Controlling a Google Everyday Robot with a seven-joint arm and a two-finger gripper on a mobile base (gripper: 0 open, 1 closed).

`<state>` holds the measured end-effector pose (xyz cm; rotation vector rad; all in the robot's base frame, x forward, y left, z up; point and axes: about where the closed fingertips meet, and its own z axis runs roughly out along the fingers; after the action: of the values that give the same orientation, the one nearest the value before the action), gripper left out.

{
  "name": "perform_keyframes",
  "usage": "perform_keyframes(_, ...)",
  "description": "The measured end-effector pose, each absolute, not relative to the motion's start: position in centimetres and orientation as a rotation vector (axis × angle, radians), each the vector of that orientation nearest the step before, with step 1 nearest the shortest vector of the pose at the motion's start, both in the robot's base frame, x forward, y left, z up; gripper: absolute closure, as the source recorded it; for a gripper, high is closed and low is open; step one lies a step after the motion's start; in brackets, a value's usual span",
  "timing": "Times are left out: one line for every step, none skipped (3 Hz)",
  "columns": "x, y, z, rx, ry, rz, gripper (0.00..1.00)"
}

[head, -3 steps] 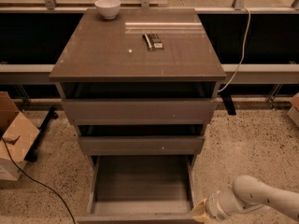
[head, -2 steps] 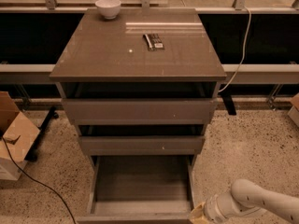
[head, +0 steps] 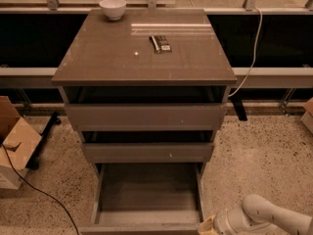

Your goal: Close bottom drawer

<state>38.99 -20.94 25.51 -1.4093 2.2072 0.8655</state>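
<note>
On the cabinet point(head: 107, 58), a bowl point(head: 112, 8) is sitting at 11 o'clock and a packet point(head: 160, 43) is lying toward 1 o'clock of centre. The bottom drawer point(head: 146, 192) is sticking out beneath the middle drawer point(head: 146, 152). The gripper point(head: 208, 225) is hanging at 5 o'clock, just beside the bottom drawer's front corner. A cardboard box point(head: 14, 146) is sitting at the cabinet's 8 o'clock.

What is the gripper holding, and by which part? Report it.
It cannot be told. The gripper is low by the open bottom drawer's front right corner, and any hold is hidden.

Dim warm light, glare on cabinet top point(head: 107, 53), hand point(head: 208, 225) lower right seemingly shadowed.
</note>
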Motion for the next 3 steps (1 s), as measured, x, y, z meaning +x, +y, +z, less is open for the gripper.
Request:
perform_keyframes(39.6, -21.4, 23.4, -1.371, 2.204, 0.884, 1.00)
perform_keyframes(40.6, -22.1, 21.2, -1.295, 2.185, 0.906, 1.00)
perform_keyframes(40.6, -22.1, 21.2, -1.295, 2.185, 0.906, 1.00)
